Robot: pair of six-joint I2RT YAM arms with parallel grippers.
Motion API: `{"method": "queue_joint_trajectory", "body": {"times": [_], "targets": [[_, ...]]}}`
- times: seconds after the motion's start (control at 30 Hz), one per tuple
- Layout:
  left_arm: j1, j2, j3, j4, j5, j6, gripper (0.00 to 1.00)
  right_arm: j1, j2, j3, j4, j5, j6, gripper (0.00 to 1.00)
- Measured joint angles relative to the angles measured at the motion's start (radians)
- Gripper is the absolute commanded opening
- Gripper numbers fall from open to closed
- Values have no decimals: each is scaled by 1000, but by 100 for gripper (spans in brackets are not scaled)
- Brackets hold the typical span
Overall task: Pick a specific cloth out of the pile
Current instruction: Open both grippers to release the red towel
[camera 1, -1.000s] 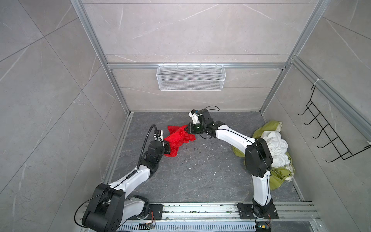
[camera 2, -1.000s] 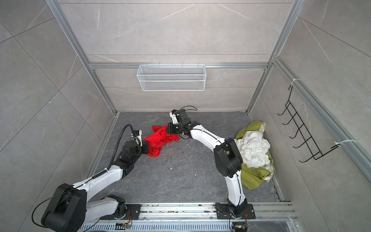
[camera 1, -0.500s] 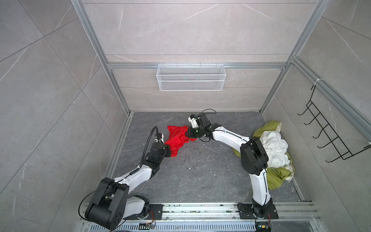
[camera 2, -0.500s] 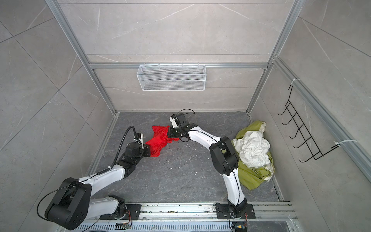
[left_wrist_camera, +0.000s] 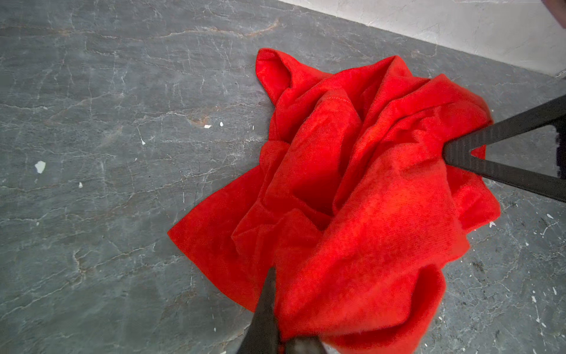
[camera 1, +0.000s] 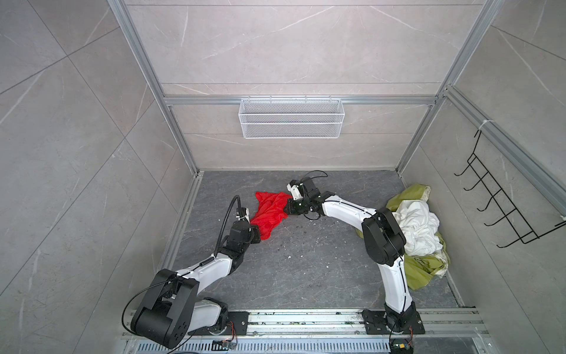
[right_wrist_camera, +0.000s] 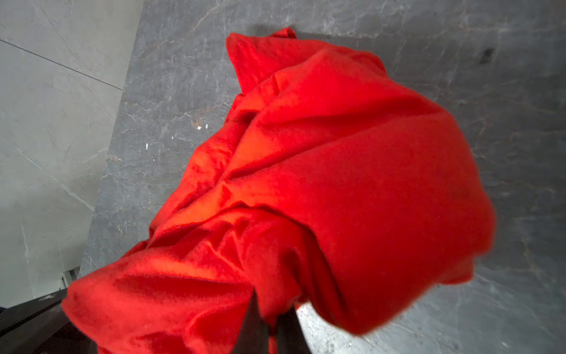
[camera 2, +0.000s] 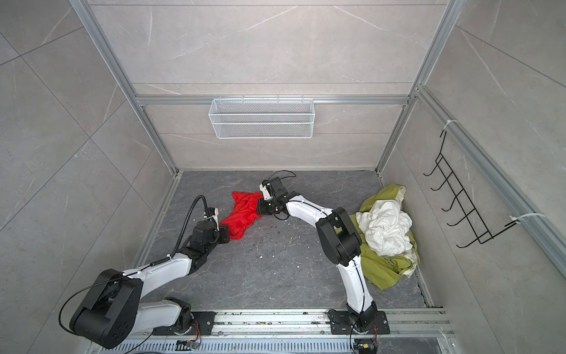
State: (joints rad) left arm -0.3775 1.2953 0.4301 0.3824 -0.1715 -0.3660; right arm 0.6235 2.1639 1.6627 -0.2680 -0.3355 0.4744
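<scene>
Left end effector and right end effector each pinch an edge of the red cloth.
It sags onto the dark grey veined bench, well left of the pile; pale tiled walls surround, with a wire basket high behind.

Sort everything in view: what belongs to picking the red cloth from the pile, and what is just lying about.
Belongs:
red cloth, gripped by left fingers and right fingers
pile of green and white cloths

Lying about:
wire basket
black hook rack
white crumbs
</scene>
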Motion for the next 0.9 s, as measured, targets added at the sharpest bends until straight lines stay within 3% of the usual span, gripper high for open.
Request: {"method": "queue_joint_trajectory", "body": {"times": [0.13, 0.43, 0.63, 0.8, 0.87, 0.9], "targets": [[0, 15, -7, 8, 1, -2, 0, 0, 7, -6, 1, 0, 0, 6], [0, 11, -47, 16, 16, -9, 19, 1, 7, -34, 8, 7, 0, 7], [0, -28, -66, 6, 16, -19, 36, 1, 7, -49, 8, 21, -14, 22], [-1, -101, -66, -20, 5, -24, 67, 1, 1, -61, 3, 41, -33, 38], [0, -141, -66, -39, -10, -26, 91, 1, -16, -70, -8, 48, -40, 45], [0, -162, -66, -52, -15, -27, 99, 1, -28, -74, -12, 51, -45, 47]]}}
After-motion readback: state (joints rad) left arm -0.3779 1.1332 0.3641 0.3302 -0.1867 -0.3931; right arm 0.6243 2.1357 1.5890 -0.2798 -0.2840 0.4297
